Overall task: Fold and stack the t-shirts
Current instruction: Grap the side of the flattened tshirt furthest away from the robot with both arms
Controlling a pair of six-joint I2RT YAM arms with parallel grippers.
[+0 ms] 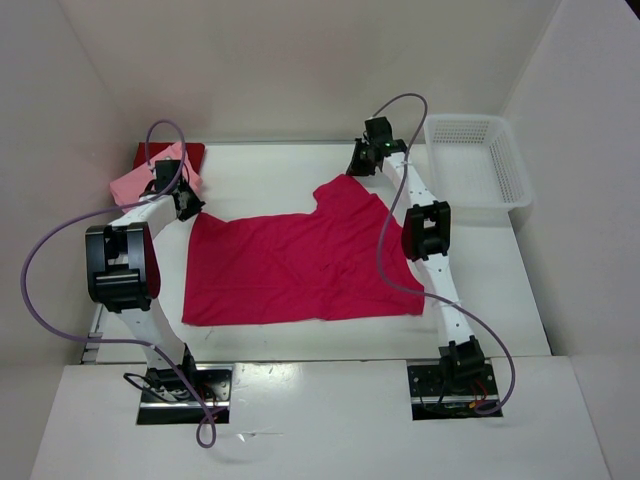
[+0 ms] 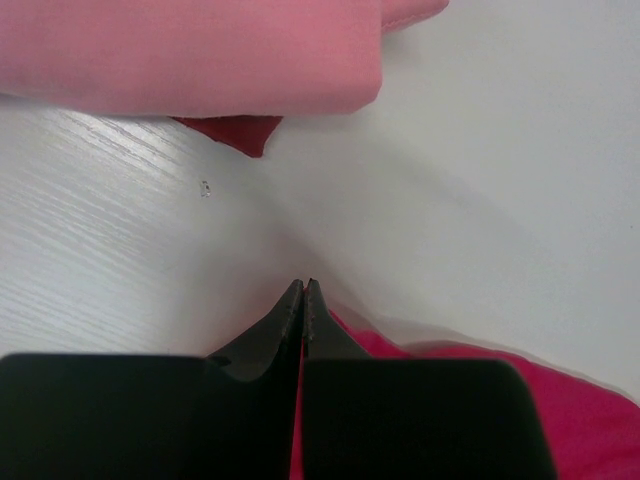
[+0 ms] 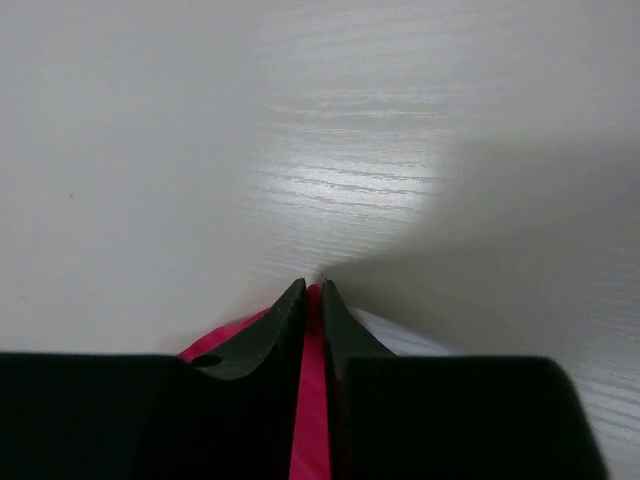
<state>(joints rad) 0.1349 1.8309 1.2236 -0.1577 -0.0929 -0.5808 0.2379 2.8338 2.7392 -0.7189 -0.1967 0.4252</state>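
A magenta-crimson t-shirt (image 1: 300, 265) lies spread flat across the middle of the table. My left gripper (image 1: 186, 206) sits at its far left corner, shut with a thin strip of the magenta cloth (image 2: 590, 430) between its jaws (image 2: 303, 286). My right gripper (image 1: 361, 163) is at the shirt's far right corner, its jaws (image 3: 312, 288) shut on a fold of the magenta cloth (image 3: 313, 440). A folded light pink t-shirt (image 1: 138, 186) (image 2: 200, 50) lies at the back left on top of a dark red t-shirt (image 1: 192, 153) (image 2: 236, 129), just beyond my left gripper.
A white mesh basket (image 1: 478, 160) stands at the back right corner of the table, to the right of my right gripper. White walls close the table in at the back and both sides.
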